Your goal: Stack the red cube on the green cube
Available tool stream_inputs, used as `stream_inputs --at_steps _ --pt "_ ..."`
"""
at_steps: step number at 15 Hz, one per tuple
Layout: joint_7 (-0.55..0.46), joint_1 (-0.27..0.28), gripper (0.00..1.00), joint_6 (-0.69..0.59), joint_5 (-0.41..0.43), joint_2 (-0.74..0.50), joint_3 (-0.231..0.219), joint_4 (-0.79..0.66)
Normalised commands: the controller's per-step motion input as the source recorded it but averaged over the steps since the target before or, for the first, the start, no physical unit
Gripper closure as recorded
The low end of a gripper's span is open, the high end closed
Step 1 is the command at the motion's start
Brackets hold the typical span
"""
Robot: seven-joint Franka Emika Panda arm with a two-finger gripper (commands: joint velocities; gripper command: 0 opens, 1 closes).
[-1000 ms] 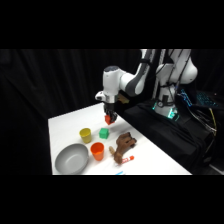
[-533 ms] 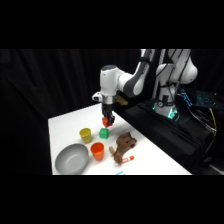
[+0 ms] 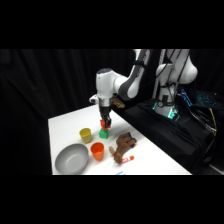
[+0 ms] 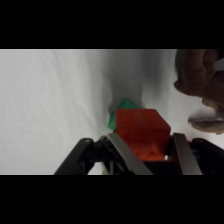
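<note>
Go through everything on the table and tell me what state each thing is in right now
red cube: held between the gripper's fingers, just above the green cube
green cube: on the table, mostly hidden under the red cube
gripper: shut on the red cube
yellow cup: upright, open end up
orange cup: upright, open end up
grey bowl: right way up
brown toy: lying on the table

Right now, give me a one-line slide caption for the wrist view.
Gripper holds the red cube between its fingers, just above the green cube on the white table.
</note>
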Motion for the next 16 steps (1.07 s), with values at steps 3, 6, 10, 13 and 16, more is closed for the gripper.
stream_inputs --at_steps 3,6,10,13,16 --pt "-0.16 -0.127 0.75 0.11 0.228 0.11 0.133 0.12" --pt "-0.18 -0.129 0.75 0.14 0.204 0.11 0.123 0.11" --pt "-0.19 -0.126 0.75 0.14 0.175 0.09 0.105 0.09" --pt "-0.19 -0.121 0.75 0.13 0.154 0.07 0.093 0.08" --pt "-0.20 -0.115 0.25 0.07 0.154 0.06 0.100 0.09"
